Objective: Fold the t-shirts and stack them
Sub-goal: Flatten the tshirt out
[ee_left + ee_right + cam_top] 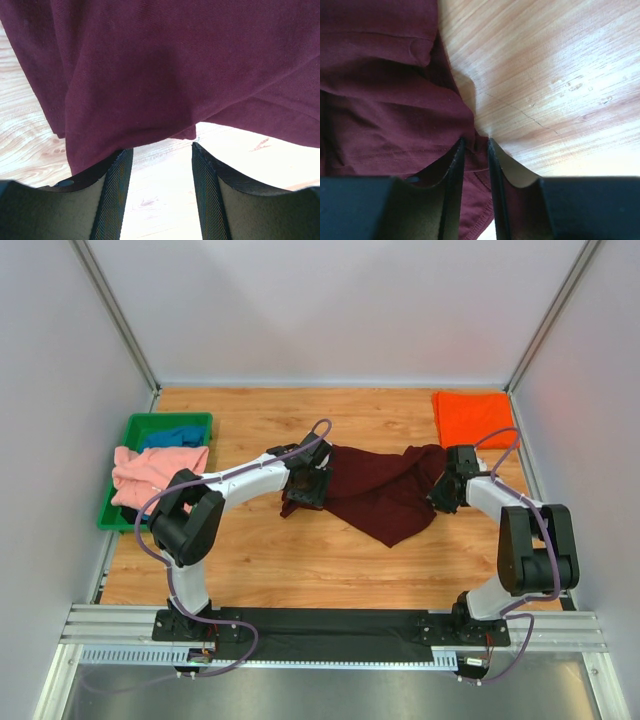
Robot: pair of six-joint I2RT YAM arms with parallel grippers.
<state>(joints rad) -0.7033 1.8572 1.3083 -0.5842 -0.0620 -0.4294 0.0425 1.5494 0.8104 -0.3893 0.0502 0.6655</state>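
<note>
Maroon t-shirt (378,495): light, limp cloth, likely to sag and bunch, best taken at hem corners; lies rumpled between the grippers, hem just ahead of the open-jawed left gripper (160,149), edge fold between the right gripper's closing fingers.

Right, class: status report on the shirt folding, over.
Left gripper open at maroon shirt's edge, not gripping. Right gripper closing on the same shirt's other side. Orange shirt folded, far right corner. Nothing blocking either arm.
</note>
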